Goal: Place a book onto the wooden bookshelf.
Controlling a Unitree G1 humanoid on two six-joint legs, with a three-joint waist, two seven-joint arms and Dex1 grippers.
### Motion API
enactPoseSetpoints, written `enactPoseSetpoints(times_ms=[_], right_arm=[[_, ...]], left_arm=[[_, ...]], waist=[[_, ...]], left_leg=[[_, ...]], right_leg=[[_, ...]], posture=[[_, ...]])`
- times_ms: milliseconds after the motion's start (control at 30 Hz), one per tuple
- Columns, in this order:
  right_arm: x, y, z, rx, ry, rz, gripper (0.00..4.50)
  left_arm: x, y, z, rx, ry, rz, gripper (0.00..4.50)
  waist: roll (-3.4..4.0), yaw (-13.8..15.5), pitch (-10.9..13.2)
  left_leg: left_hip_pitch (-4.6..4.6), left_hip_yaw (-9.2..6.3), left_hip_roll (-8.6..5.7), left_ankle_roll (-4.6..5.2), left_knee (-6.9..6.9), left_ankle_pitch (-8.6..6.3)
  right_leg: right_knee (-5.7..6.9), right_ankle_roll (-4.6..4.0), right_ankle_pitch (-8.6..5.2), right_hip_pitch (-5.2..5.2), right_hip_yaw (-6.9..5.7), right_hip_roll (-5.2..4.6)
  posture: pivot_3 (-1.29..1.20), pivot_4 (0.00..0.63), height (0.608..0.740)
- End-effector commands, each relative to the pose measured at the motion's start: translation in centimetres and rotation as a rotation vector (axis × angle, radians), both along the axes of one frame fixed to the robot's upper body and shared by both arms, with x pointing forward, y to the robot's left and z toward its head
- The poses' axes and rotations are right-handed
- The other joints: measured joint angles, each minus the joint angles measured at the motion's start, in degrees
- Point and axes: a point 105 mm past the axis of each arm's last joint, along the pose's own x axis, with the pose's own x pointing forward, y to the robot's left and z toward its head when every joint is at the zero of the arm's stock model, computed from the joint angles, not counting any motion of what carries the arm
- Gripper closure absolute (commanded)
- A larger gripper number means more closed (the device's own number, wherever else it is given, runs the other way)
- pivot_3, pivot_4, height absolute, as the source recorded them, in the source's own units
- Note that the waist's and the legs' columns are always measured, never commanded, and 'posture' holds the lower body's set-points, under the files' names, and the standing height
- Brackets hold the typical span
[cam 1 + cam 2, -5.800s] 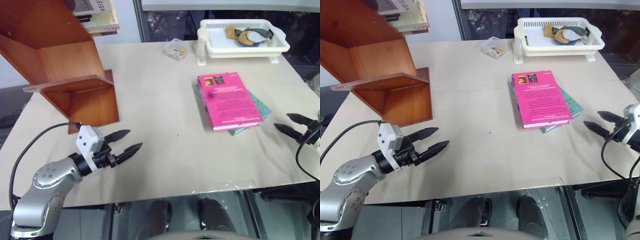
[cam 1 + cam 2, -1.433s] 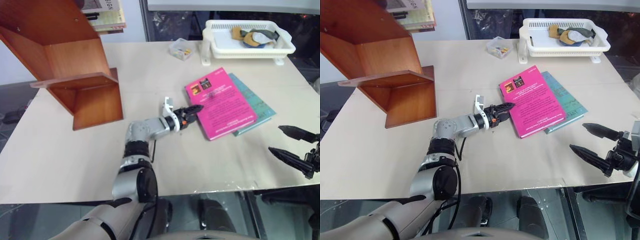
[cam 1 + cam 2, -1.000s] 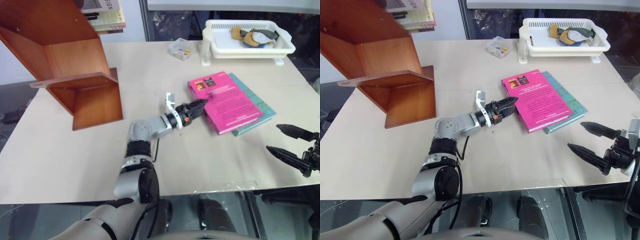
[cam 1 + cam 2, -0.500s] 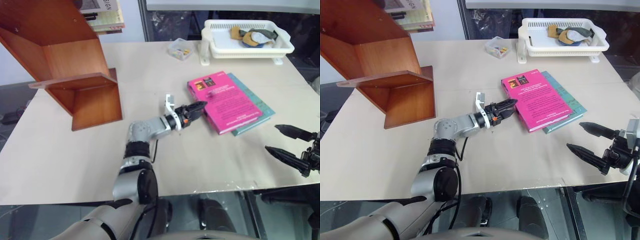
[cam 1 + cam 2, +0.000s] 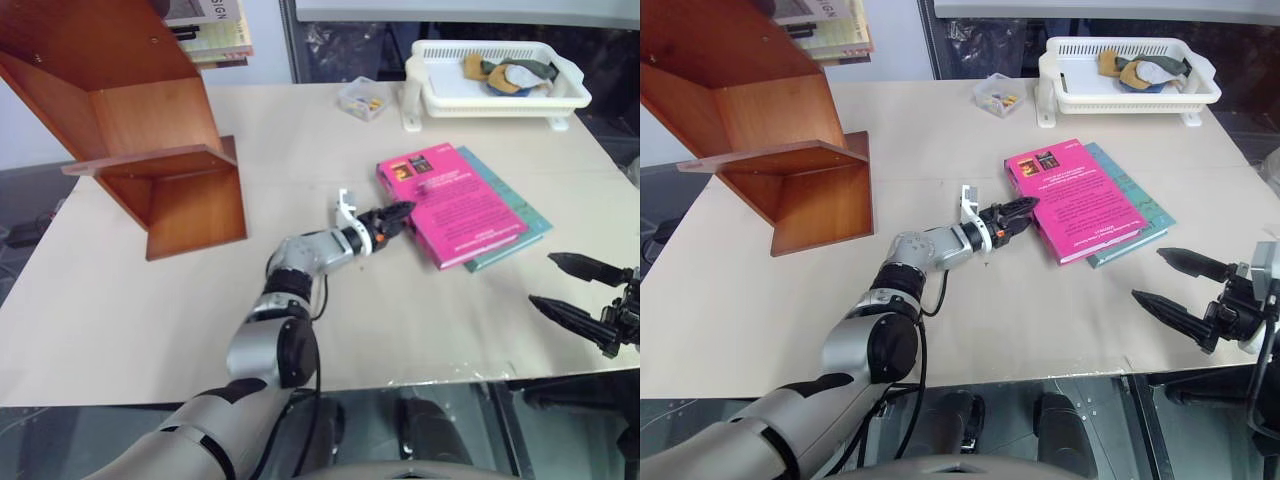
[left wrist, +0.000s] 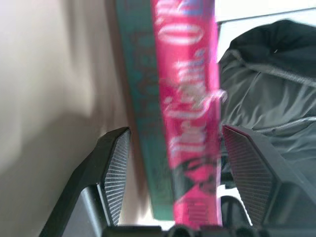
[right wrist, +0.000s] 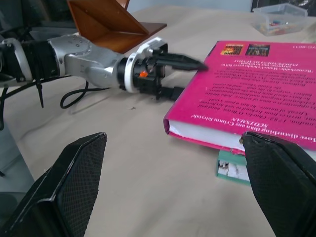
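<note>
right gripper (image 5: 1185, 290): near edge of table (image 5: 760, 300), jaws wide, nothing in them, well apart from the books.
left gripper (image 5: 1020, 212): by the pink book's spine edge, jaws apart w/ one finger over the cover & one low beside the spine.
pink book (image 5: 1075, 198): flat on table, on top of teal book (image 5: 1135, 215); spine sits betw. the left fingers (image 6: 114, 170), can't tell if squeezed.
wooden bookshelf (image 5: 130, 130): far left, well apart from pink book.
white basket (image 5: 495, 75): far back.
</note>
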Motion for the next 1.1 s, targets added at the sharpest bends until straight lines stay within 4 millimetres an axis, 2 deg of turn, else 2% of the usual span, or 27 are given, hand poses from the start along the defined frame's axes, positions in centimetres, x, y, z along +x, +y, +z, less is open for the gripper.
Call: enactPoseSetpoints(times_ms=[33, 200, 433, 1100], right_arm=[[-0.3, 0.0, 1.2, -0.017, -0.052, 0.001, 0.00], [-0.4, -0.2, 1.3, -0.024, -0.052, -0.006, 0.00], [-0.8, -0.4, 1.4, -0.035, -0.048, -0.015, 0.00], [-0.8, -0.4, 1.4, -0.049, -0.047, -0.020, 0.00]], left_arm=[[-0.3, -1.4, 0.3, -0.068, 0.009, -0.020, 1.27], [-0.9, -3.2, -0.6, -0.058, 0.040, -0.050, 1.27], [-1.4, -4.6, -0.6, -0.080, 0.054, -0.069, 1.27], [0.8, -3.0, -0.5, -0.067, 0.078, 0.094, 1.27]], waist=[[0.00, 0.03, 0.00], [-0.01, 0.11, 0.00], [0.01, 0.10, -0.02], [0.01, -0.05, -0.06]], left_leg=[[0.00, 0.00, 0.00, 0.00, 0.00, 0.00], [0.00, -0.01, -0.02, 0.01, 0.00, 0.00], [0.00, -0.02, -0.04, 0.12, 0.01, -0.06], [0.04, -0.01, -0.02, 0.17, 0.02, -0.10]], right_leg=[[0.00, 0.00, 0.00, 0.00, 0.00, 0.00], [0.00, 0.01, 0.00, 0.01, -0.02, -0.01], [0.00, 0.02, 0.01, 0.02, -0.03, -0.01], [0.02, 0.04, 0.02, 0.03, -0.01, 0.02]], posture=[[0.00, 0.150, 0.740], [0.00, 0.150, 0.740], [0.00, 0.150, 0.740], [0.00, 0.150, 0.740]])
